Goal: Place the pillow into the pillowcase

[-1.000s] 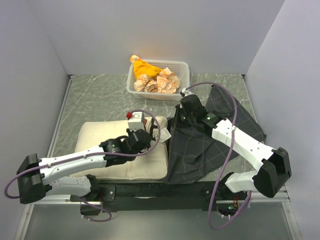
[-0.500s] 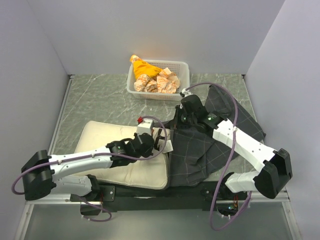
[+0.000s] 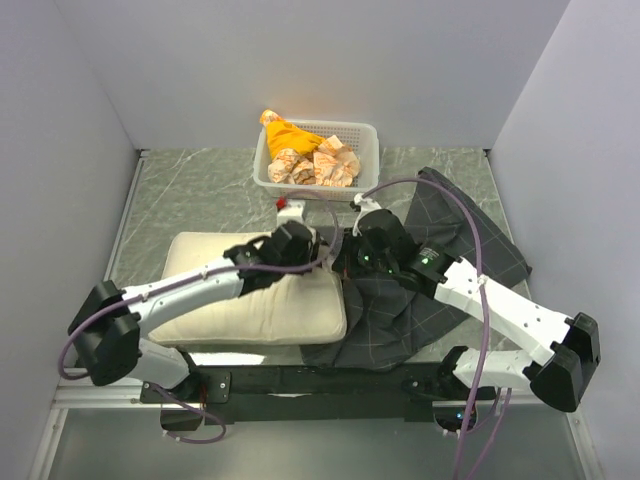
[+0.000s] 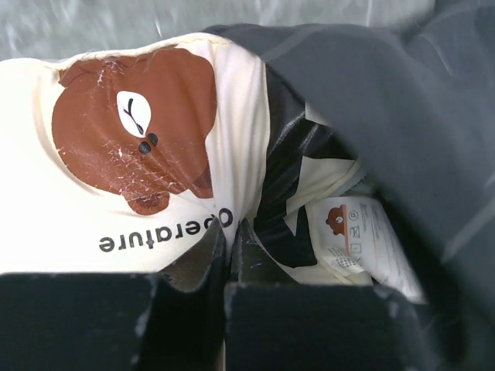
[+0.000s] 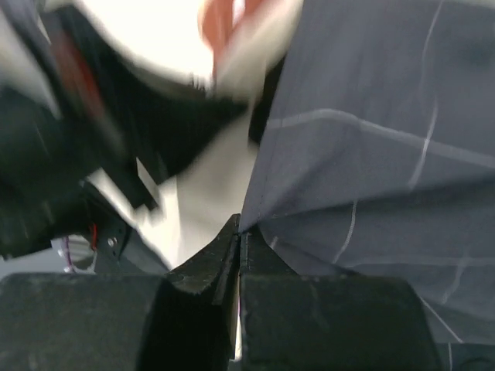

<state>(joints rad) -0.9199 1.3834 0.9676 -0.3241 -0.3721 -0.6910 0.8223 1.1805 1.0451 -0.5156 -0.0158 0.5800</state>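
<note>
From the top view, I see the pillow (image 3: 250,300) lying near left on the table (image 3: 190,190), almost all of it bare. The pillowcase (image 3: 450,240) is spread to its right. My left gripper (image 3: 325,252) and right gripper (image 3: 348,255) meet where the 2 fabrics touch, and I cannot read their jaws from here. The mesh basket (image 3: 365,135) sits far back, well apart.

From the left wrist, the fingers (image 4: 186,294) are pressed together with cream fabric nipped at their tips, so I judge this gripper is holding the pillow by its right end. The bear face (image 4: 131,147) is in the open. Dark pillowcase cloth drapes over the corner beside it, above the white tag (image 4: 352,232).

From the right wrist, the fingers (image 5: 201,270) are clamped on the pillowcase hem, keeping its mouth up. The left side of this view is blurred.

My judgement is that only 1 corner has entered the case. The pillow's body remains outside, so nearly all the feeding is left.
</note>
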